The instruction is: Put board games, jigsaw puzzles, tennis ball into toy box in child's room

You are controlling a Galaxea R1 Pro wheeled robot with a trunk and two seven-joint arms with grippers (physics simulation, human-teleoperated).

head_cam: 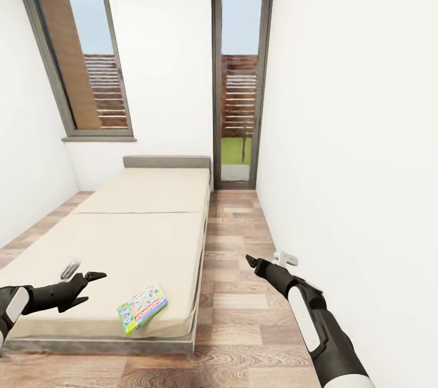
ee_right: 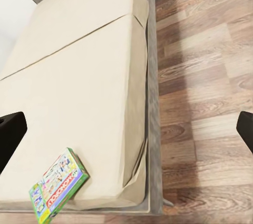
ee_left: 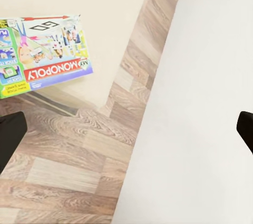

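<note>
Two dark arms w/ white panels, black pointed grippers.

Left arm [head_cam: 36, 300]: matte black/charcoal casing, white rounded panel on forearm, tapering to black two-finger left gripper [head_cam: 94, 278] w/ pointed tips. Right arm [head_cam: 316, 327]: dark grey segmented wrist, long white oval panel on forearm, white shell nearer elbow, ending in black pointed right gripper [head_cam: 250, 261]. Wrist views: black finger tips [ee_left: 10, 134] at frame edges, smooth, no markings.

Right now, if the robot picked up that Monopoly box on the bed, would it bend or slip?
The Monopoly box looks like a flat, printed carton, so probably stiff and light. It lies flat near the bed's foot corner, so it shouldn't roll. Its glossy-looking lid might slide between fingers.
</note>
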